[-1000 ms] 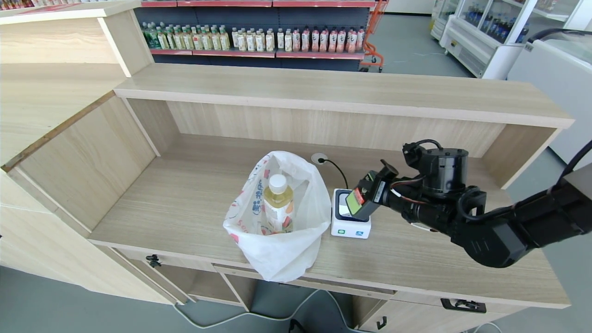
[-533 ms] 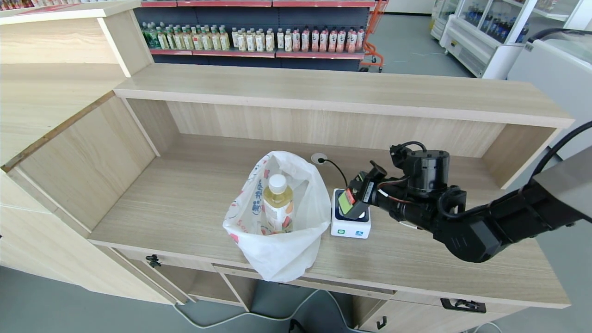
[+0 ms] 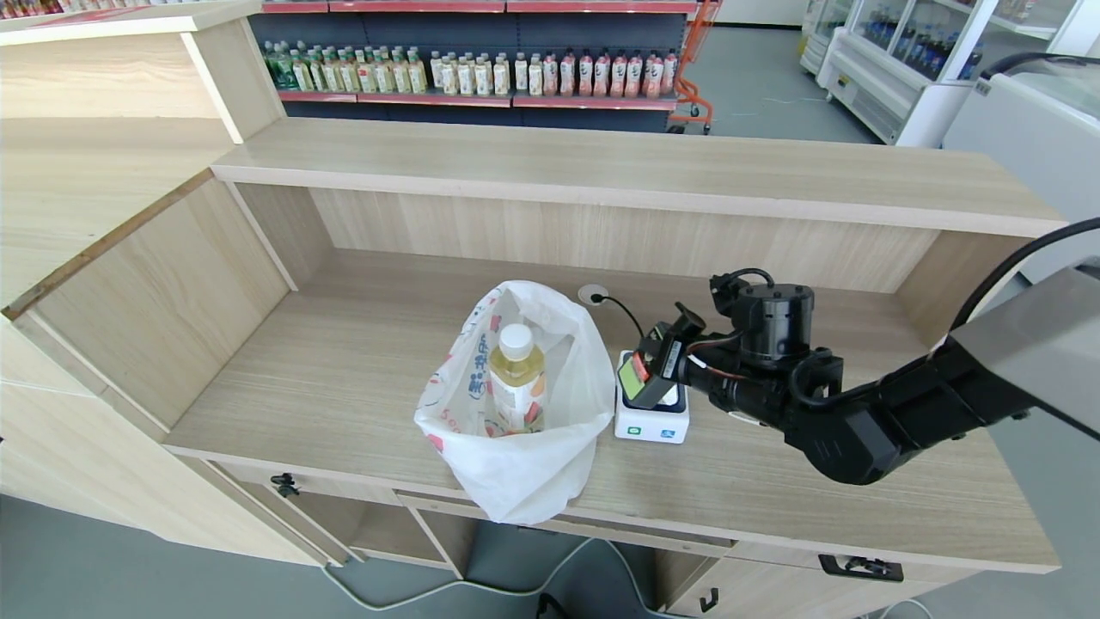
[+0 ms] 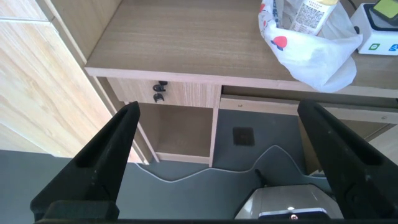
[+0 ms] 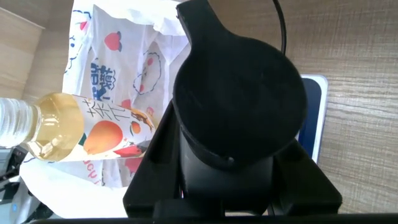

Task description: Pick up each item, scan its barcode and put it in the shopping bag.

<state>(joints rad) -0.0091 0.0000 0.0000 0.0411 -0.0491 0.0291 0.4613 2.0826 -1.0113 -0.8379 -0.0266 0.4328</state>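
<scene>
The right tool (image 3: 646,378) grips a small green-and-red packet (image 3: 634,376), its print too small to read, just above a white scanner (image 3: 650,423) on the wooden tabletop (image 3: 344,378). Beside the scanner, a white shopping bag (image 3: 516,468) holds an upright bottle (image 3: 516,378). The left tool (image 4: 221,118), fingers spread wide, hangs near the tabletop's front edge, well above it.

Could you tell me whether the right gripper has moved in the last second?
Yes: the right gripper, holding a small green-and-red packet, moved left over the white box-shaped scanner, towards the white plastic bag.
</scene>
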